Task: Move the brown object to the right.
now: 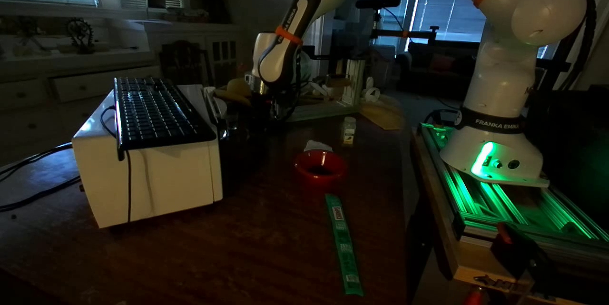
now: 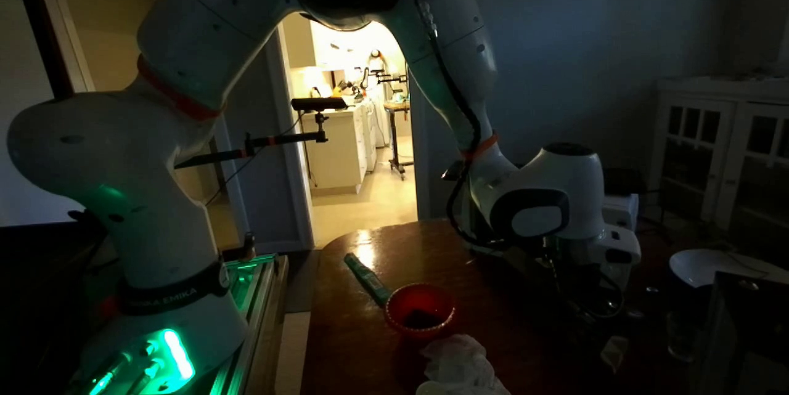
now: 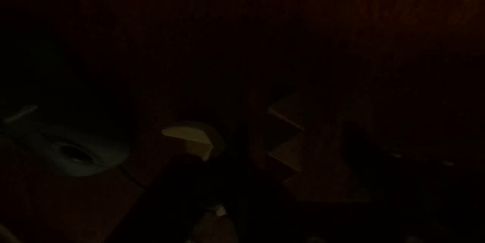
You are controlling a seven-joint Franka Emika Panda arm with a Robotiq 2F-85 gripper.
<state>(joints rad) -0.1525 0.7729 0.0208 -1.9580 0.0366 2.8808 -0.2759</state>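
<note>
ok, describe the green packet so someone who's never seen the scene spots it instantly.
Start at the wooden table beside the white robot base, then find the red bowl on it. Both exterior views show the green packet lying flat, one end by the bowl. It's the long, thin strip with pale printed labels, unlike the round bowl.

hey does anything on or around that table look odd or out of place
Yes, the black keyboard lies on top of a white box, with a cable hanging down the box's side. That's an unusual spot for a keyboard. I can't make out any spill or damage, though much is too dark to tell.
</note>
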